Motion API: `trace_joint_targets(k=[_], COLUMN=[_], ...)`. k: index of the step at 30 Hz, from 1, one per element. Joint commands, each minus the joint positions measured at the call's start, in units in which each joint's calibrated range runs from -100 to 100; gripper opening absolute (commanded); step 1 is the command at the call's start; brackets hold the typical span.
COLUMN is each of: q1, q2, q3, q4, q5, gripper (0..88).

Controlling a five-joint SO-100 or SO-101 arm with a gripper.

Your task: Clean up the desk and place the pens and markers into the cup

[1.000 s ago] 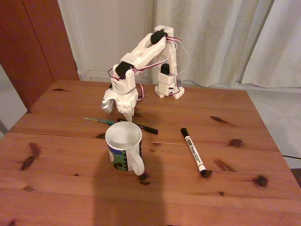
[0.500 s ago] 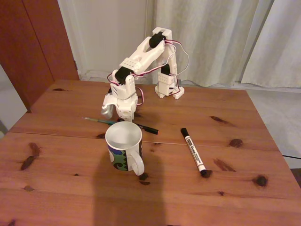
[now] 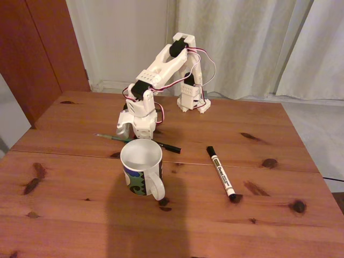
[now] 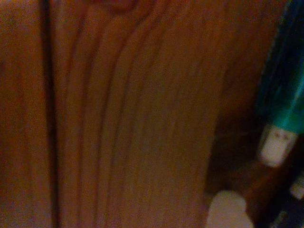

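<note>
In the fixed view the white two-finger tool [image 3: 141, 134] sits low at the centre-left of the frame, just behind the white ceramic mug with a blue, green and black swirl band [image 3: 141, 166]. The mug's rim hides the fingertips, so I cannot tell how far apart the fingers stand or whether they hold anything.

The wrist view is dark and blurred. Most of it is reddish-brown wood grain, with the thin teal-green pen [image 4: 285, 90] and its pale tip cut off at the right edge. A pale blur at the bottom right is too vague to name.

Counted in the fixed view:
- One mug stands upright on the reddish-brown wooden table with dark knots [image 3: 80, 215], its handle turned toward the lower right.
- Two thin pens lie behind the mug. The teal-green pen [image 3: 112, 137] pokes out to the left, and the black pen [image 3: 167, 146] pokes out to the right. The mug and the tool cover their middles.
- One thick white marker with black print and a black cap [image 3: 221, 173] lies right of the mug, well apart from it.

The white arm [image 3: 164, 64] stands at the table's far edge, before pale curtains [image 3: 258, 43] across the upper right. A dark red-brown panel [image 3: 37, 48] fills the upper left.
</note>
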Motion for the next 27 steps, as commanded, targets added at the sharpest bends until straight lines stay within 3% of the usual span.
trace_joint_targets(k=[1, 4, 13, 27], q1=[0.1, 0.1, 0.2, 0.7], q2=[-0.6, -0.8, -2.1, -19.3], q3=[-2.0, -1.9, -3.5, -3.6], q4=[-0.6, -0.6, -0.6, -0.6], q5=[1.2, 1.2, 1.9, 2.0], gripper=[9.6, 0.0, 0.8, 0.8])
